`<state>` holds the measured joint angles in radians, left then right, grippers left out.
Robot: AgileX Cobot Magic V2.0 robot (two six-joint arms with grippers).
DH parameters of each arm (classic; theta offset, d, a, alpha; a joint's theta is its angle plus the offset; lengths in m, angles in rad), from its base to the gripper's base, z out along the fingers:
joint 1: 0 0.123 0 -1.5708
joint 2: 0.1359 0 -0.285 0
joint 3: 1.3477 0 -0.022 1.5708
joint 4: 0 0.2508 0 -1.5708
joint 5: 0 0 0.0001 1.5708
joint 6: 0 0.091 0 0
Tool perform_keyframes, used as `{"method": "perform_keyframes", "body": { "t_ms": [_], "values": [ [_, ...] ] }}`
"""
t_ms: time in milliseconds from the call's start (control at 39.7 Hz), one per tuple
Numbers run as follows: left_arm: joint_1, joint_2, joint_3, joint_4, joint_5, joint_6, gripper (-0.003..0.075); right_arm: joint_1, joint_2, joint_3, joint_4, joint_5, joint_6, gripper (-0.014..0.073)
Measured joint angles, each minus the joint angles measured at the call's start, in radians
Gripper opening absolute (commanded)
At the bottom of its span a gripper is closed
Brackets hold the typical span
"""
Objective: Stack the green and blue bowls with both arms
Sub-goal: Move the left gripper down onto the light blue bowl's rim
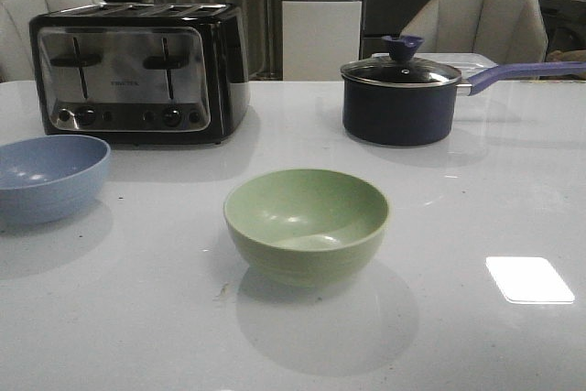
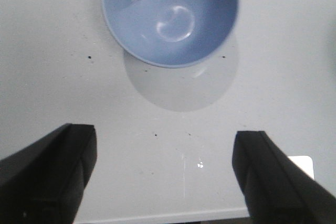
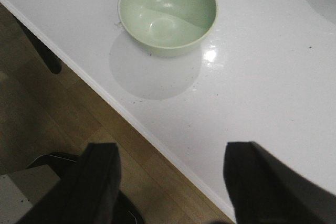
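Note:
The pale green bowl [image 1: 307,223] stands upright and empty near the middle of the white table [image 1: 476,217]; the right wrist view shows the green bowl [image 3: 168,11] too. The pale blue bowl [image 1: 48,176] stands at the left edge of the front view, apart from the green one, and the blue bowl [image 2: 170,17] fills the left wrist view's far part. My left gripper [image 2: 164,148] is open above bare table, short of the blue bowl. My right gripper [image 3: 171,161] is open over the table's front edge, short of the green bowl. Neither arm shows in the front view.
A black and chrome toaster [image 1: 137,70] stands at the back left. A dark navy saucepan [image 1: 400,98] with a glass lid stands at the back right, its handle [image 1: 522,73] pointing right. Wooden floor [image 3: 58,108] lies beyond the table edge.

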<state>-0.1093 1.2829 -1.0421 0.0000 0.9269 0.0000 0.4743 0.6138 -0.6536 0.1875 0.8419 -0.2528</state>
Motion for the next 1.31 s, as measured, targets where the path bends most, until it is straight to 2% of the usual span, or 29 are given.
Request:
{"method": "perform_keyframes", "body": {
  "t_ms": [277, 705, 1083, 1184, 1310],
  "values": [
    [0.109, 0.225, -0.15, 0.0, 0.002, 0.0, 0.0582, 0.0, 0.0, 0.0, 0.0, 0.0, 0.0, 0.0528],
    [0.114, 0.529, -0.361, 0.0, -0.024, 0.0, 0.0582, 0.0, 0.0, 0.0, 0.0, 0.0, 0.0, 0.0528],
    [0.114, 0.665, -0.393, 0.0, -0.03, 0.0, 0.058, 0.0, 0.0, 0.0, 0.0, 0.0, 0.0, 0.0528],
    [0.114, 0.67, -0.394, -0.006, -0.029, 0.0, 0.0531, 0.0, 0.0, 0.0, 0.0, 0.0, 0.0, 0.0528],
    [0.114, 0.674, -0.395, -0.008, -0.029, 0.0, 0.0414, 0.0, 0.0, 0.0, 0.0, 0.0, 0.0, 0.0528]
  ]
}}
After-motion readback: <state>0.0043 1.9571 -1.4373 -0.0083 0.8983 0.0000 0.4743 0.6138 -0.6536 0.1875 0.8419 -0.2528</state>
